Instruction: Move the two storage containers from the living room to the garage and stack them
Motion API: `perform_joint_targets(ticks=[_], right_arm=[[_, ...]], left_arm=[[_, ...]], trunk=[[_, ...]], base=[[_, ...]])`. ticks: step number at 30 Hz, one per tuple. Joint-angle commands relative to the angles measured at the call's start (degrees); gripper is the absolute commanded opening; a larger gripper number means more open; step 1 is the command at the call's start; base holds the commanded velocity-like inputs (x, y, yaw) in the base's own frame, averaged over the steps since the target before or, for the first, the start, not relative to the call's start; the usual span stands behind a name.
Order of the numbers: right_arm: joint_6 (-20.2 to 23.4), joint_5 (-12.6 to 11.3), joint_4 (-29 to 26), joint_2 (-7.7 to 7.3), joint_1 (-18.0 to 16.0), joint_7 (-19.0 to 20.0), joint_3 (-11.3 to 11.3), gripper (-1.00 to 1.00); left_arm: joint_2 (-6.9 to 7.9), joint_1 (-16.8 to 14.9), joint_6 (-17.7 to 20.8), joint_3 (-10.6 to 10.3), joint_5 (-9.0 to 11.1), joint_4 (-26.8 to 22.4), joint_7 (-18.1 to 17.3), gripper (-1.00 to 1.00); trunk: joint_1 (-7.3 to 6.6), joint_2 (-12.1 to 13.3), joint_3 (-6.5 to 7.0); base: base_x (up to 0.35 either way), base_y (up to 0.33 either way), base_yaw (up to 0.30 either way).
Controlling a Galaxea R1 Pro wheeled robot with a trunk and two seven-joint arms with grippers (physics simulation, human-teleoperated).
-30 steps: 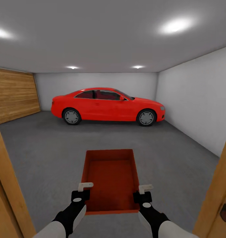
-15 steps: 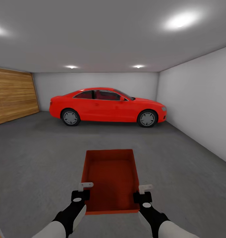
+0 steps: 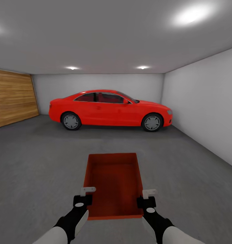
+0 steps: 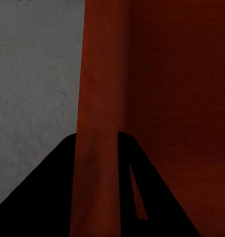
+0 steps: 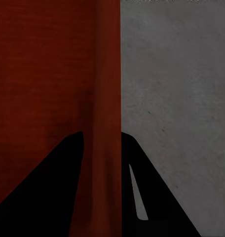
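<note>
Between both grippers — left gripper (image 3: 82, 199) and right gripper (image 3: 146, 200) each clamped a side wall — container (image 3: 113, 183) ran lengthwise ahead, above garage floor (image 3: 44, 162).

A red car (image 3: 111, 109) stands side-on at the far wall, nose to the right. A wood-panelled wall (image 3: 12, 101) lies far left. Ceiling lights (image 3: 192, 15) glow overhead.

Both arms reach forward, level and parallel. The left pincer (image 3: 84, 198) is clamped over the left wall of the storage container (image 3: 113, 183), the right pincer (image 3: 147, 200) over its right wall, one finger each side.
</note>
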Motion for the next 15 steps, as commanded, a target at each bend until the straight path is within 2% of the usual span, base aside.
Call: perform_joint_targets(ticks=[1,15], right_arm=[[-0.07,-0.96,0.09,-0.02,-0.03,0.26,-0.34,-1.0],[-0.07,-0.96,0.06,-0.02,-0.03,0.3,-0.36,-1.0]], left_arm=[[0.67,-0.06,-3.74,0.53,-0.67,-0.27,0.56,-1.0],[0.67,-0.06,-3.74,0.53,-0.67,-0.21,0.56,-1.0]], trunk=[[0.04,-0.05,-0.08],[0.04,-0.05,-0.08]], base=[[0.322,0.0,0.0],[0.322,0.0,0.0]])
